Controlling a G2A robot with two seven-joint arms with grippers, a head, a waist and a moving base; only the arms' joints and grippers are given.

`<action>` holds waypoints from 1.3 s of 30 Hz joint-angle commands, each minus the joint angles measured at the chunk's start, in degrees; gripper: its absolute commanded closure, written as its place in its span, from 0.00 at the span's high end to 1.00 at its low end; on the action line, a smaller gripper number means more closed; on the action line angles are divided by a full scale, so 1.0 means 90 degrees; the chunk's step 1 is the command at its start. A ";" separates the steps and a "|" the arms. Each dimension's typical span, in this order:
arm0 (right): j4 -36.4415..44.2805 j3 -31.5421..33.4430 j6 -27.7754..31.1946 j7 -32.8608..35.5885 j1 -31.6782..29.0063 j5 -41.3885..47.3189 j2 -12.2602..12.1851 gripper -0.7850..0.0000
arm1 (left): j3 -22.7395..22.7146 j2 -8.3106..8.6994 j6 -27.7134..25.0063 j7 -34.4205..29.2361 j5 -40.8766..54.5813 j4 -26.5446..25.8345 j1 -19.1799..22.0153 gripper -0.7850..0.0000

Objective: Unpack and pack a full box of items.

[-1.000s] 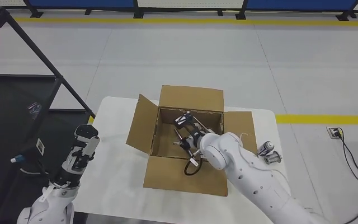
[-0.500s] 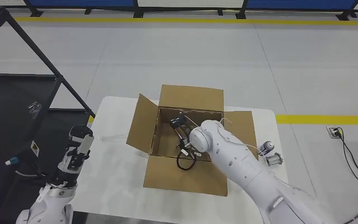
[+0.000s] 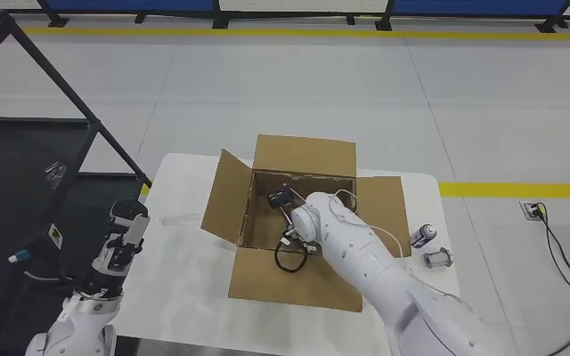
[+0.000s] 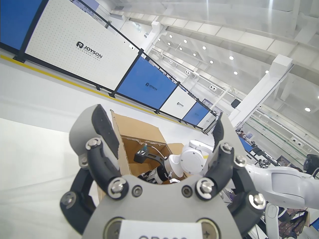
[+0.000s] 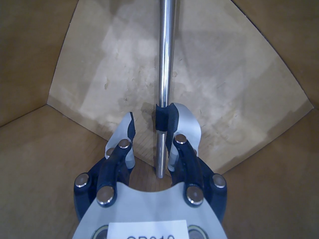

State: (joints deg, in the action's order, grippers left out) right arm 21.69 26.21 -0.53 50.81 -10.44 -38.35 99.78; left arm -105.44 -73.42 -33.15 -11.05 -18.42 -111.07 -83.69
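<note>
Top view, from left: the left gripper (image 4: pixel 159 119) hangs spread and empty beside the table (image 3: pixel 187 267). Inside the open cardboard box (image 3: pixel 303 156), the right gripper (image 5: pixel 149 125) straddles a steel rod (image 5: pixel 166 50) on the box floor, its fingers not yet closed. Caught near one end, the rod could tip and slip.

One table (image 3: pixel 183 258). One open box (image 3: pixel 303 156), centre of the top view. One steel rod (image 5: pixel 166 50) inside a box. Two small loose items at centre right: one can (image 3: pixel 422 235), one metal piece (image 3: pixel 438 258).
</note>
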 commanded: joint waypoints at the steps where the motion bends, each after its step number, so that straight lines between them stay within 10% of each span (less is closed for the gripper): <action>1: -0.0168 -0.0013 -0.0067 -0.0053 0.0020 -0.0021 0.0078 0.40 | 0.0000 0.0000 0.0000 0.0000 0.0000 0.0000 0.0000 1.00; 28: -0.1318 0.0074 -0.0123 -0.0644 0.0034 -0.0247 0.0618 0.40 | 0.0000 0.0000 0.0000 0.0000 0.0000 0.0000 0.0000 1.00; 39: -0.1469 0.0179 -0.0111 -0.0673 -0.0010 -0.0265 0.0627 0.00 | 0.0000 0.0000 0.0000 0.0000 0.0000 0.0000 0.0000 1.00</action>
State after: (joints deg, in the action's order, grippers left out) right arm 8.54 27.73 -1.62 44.76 -10.53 -40.77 105.45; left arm -105.44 -73.42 -33.15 -11.05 -18.42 -111.07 -83.69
